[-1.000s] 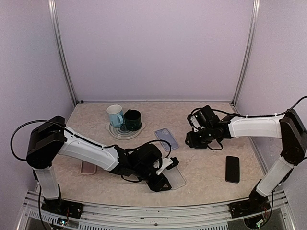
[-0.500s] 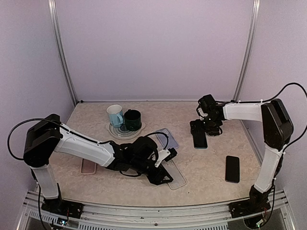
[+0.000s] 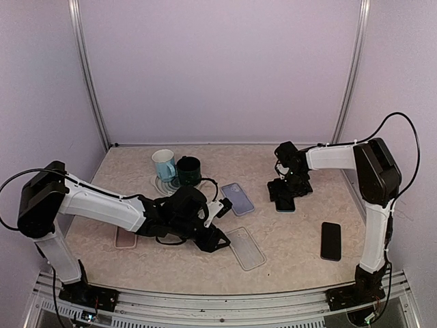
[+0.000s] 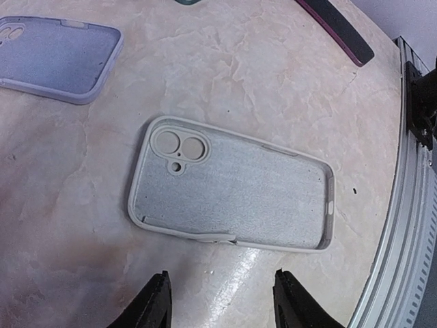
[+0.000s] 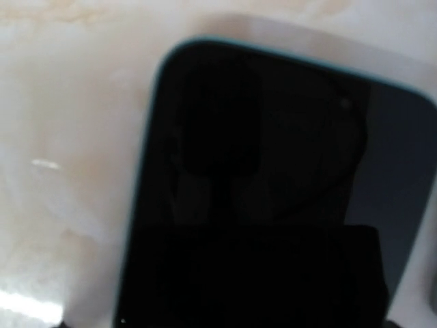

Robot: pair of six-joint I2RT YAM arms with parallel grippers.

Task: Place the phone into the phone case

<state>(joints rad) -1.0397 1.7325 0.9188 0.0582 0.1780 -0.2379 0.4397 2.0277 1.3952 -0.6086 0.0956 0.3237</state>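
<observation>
A clear grey phone case [image 3: 246,247] [image 4: 232,198] lies open side up at the front centre. My left gripper [image 3: 216,240] [image 4: 225,301] hovers just left of it, open, with nothing between its fingers [image 4: 153,304]. A black phone with a teal edge [image 3: 286,204] [image 5: 273,157] lies flat, screen up, at the back right. My right gripper [image 3: 283,191] sits low over the phone's far end. Its fingers blend into the dark screen in the right wrist view, and it looks spread wide and open from above.
A lilac case [image 3: 237,199] [image 4: 58,58] lies behind the clear one. A second black phone [image 3: 330,240] [image 4: 334,27] rests at the front right. A pink case [image 3: 125,238] lies partly under the left arm. Two mugs [image 3: 176,169] stand on a plate at the back left.
My right gripper moved to the teal-edged phone at the back right, opened wide and dropped low over it. My left gripper drew back left, off the clear case.
</observation>
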